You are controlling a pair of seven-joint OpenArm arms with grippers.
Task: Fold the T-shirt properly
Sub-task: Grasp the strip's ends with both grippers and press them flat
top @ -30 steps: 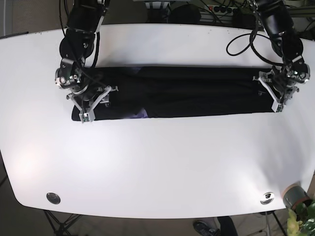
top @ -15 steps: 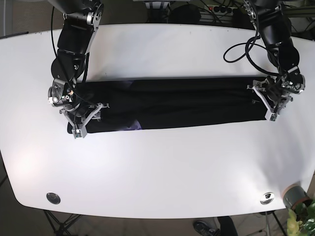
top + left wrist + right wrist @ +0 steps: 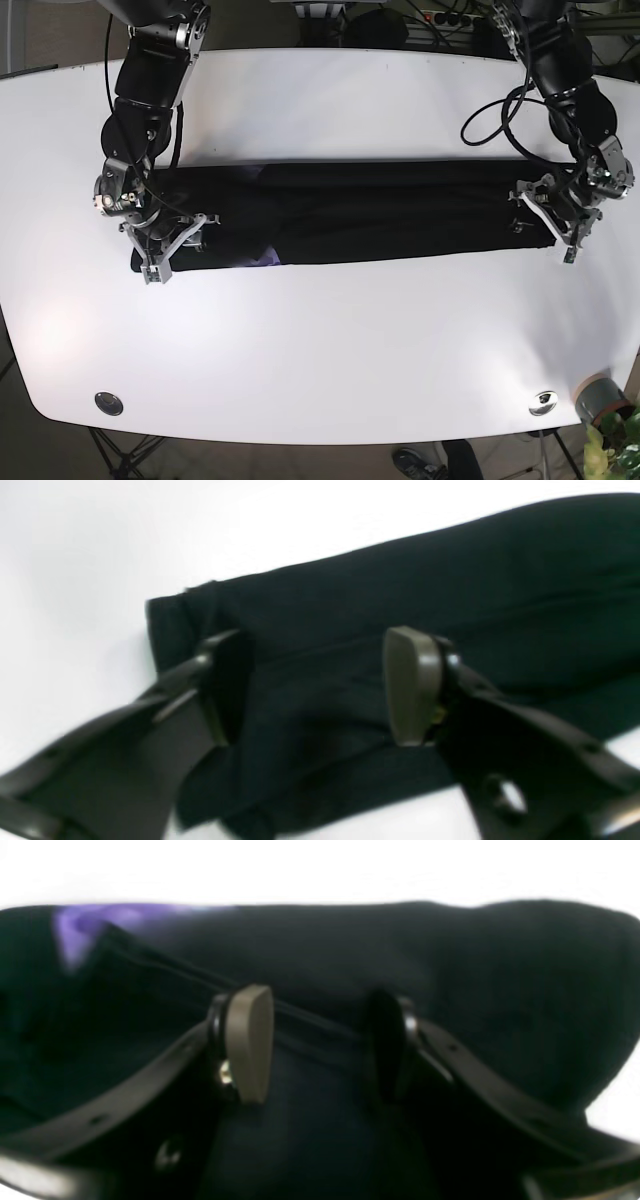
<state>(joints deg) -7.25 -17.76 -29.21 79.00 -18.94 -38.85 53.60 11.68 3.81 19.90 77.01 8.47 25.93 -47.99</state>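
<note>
The black T-shirt [image 3: 380, 212] lies as a long folded strip across the white table [image 3: 320, 340]. My left gripper [image 3: 562, 238] is at the strip's right end in the base view. In the left wrist view the left gripper [image 3: 315, 690] stands open, its fingers [image 3: 414, 690] spread over the black T-shirt [image 3: 450, 580] near its end. My right gripper [image 3: 165, 255] is at the strip's left end. In the right wrist view the right gripper [image 3: 317, 1045] is open too, above the black T-shirt [image 3: 450, 950]. A purple patch [image 3: 75, 925] shows at the cloth's edge.
Two metal grommets [image 3: 108, 403] [image 3: 543, 402] sit near the table's front edge. A potted plant [image 3: 605, 410] stands off the front right corner. Black cables [image 3: 490, 95] loop over the back right of the table.
Both grippers have moved toward the table's front edge. The right gripper also shifted left in the base view, and the shirt's left end now reaches farther left.
</note>
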